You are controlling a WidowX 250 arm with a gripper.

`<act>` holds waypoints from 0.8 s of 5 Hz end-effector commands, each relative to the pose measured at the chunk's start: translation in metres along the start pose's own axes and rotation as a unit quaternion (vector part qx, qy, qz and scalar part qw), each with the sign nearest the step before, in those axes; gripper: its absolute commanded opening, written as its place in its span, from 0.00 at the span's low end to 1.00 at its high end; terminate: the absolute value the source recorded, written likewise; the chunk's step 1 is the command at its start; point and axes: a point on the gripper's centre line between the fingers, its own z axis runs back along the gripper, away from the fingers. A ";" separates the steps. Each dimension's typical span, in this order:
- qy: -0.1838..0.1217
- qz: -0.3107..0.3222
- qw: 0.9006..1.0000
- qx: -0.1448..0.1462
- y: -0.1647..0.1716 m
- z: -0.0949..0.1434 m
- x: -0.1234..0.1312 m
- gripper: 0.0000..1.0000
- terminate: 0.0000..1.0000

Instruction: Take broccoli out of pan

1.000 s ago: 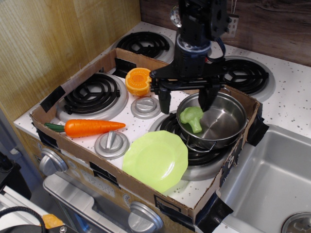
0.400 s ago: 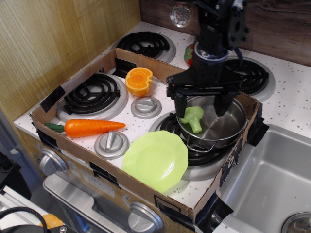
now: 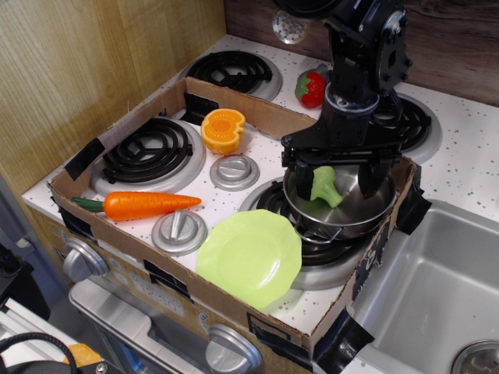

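observation.image: the pan [image 3: 349, 204] is seen on the front right burner inside the cardboard tray [image 3: 117, 241]. The broccoli [image 3: 326, 185] is lying inside the pan, left of its centre, head up-left and stem down-right. The gripper [image 3: 337, 175] is positioned over the pan; its fingers [image 3: 298, 176] are spread wide apart, one at the pan's left rim, the other at its right, nothing clamped. Left of the pan: lime plate [image 3: 249, 257], carrot [image 3: 140, 205], orange half [image 3: 222, 130]. Behind the pan: strawberry [image 3: 311, 88].
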 end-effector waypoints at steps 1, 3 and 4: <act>0.001 -0.019 1.000 -0.019 0.002 -0.005 0.013 1.00 0.00; 0.011 -0.027 1.000 -0.008 0.009 0.000 0.018 0.00 0.00; 0.001 -0.016 1.000 0.013 0.015 0.016 0.015 0.00 0.00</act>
